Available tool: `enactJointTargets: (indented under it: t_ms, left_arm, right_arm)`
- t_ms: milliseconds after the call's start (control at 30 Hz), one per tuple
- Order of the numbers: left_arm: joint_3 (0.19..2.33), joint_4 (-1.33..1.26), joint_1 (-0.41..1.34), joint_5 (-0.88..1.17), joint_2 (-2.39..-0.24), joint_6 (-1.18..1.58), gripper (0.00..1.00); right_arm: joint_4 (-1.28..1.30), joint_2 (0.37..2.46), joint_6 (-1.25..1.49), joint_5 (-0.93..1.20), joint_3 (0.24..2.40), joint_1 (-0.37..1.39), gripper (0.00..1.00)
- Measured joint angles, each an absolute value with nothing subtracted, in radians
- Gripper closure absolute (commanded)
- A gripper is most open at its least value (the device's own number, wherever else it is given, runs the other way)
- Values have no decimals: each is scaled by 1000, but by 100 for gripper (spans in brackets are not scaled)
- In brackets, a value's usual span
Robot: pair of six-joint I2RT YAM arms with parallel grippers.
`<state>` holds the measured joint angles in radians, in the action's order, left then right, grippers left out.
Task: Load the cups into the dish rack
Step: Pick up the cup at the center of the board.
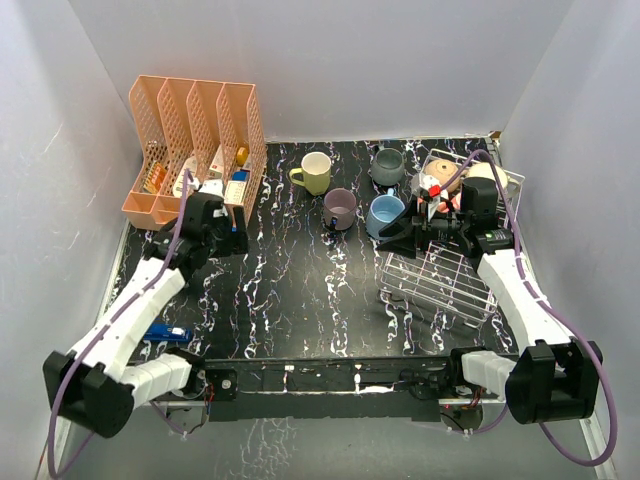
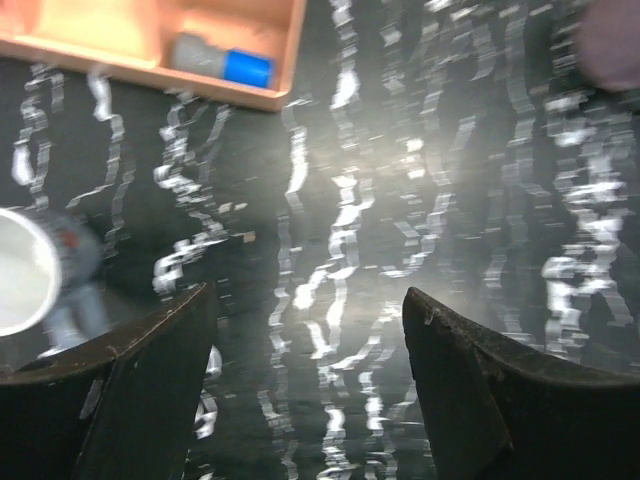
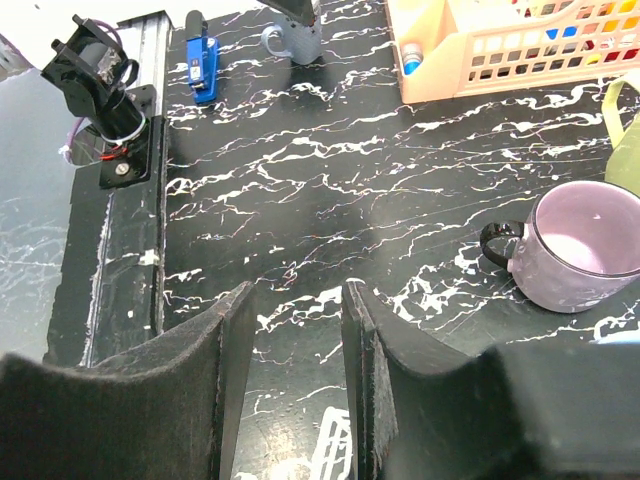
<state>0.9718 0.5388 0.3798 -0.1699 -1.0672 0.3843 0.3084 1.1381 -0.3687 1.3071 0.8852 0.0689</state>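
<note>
Left end effector (image 1: pixel 222 232): peach organizer (image 1: pixel 195 140) stands close on its far side. Bare counter (image 1: pixel 300 280) lies open toward the centre.
Right end effector (image 1: pixel 400 232): light blue mug (image 1: pixel 385 212) just beside it, mauve mug (image 3: pixel 585 245) ahead to one side, dish rack (image 1: pixel 440 275) wires underneath. Straight ahead of it the counter is passable.

1. Table (image 1: pixel 300 290): glossy black top with white marble-like veining, showing glare patches.
2. Dish rack (image 1: pixel 440 285): thin silver-white wire, slight sheen.
3. Organizer (image 1: pixel 160 125): peach plastic, perforated, matt.
4. Mauve mug (image 3: pixel 585 250): smooth glazed ceramic.
5. Right gripper (image 3: pixel 297 300) fingers (image 3: pixel 215 390): matt black, fuzzy-looking.
</note>
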Motion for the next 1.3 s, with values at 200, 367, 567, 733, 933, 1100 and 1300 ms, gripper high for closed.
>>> enactJointTargets:
  t_ms: [200, 367, 567, 733, 933, 1100, 1300]
  left_arm:
    - [987, 638, 217, -220, -1213, 252, 39]
    - [999, 630, 11, -156, -1228, 223, 41]
    - [1028, 591, -85, -113, -1284, 238, 50]
    - [1023, 571, -115, -131, -1326, 281, 61]
    - [972, 517, -117, -198, -1325, 368, 67]
    - [956, 510, -117, -257, -1351, 450, 68]
    - [952, 503, -117, -277, -1384, 506, 71]
  right_arm:
    - [281, 1112, -358, 1282, 865, 67, 58]
    - [261, 1112, -352, 1273, 857, 67, 58]
    - [257, 1112, -349, 1255, 853, 65, 58]
    - [256, 1118, -349, 1245, 853, 65, 58]
    - [253, 1135, -346, 1243, 852, 65, 58]
    - [239, 1136, -342, 1238, 838, 65, 59]
    - [233, 1136, -338, 1237, 823, 65, 59]
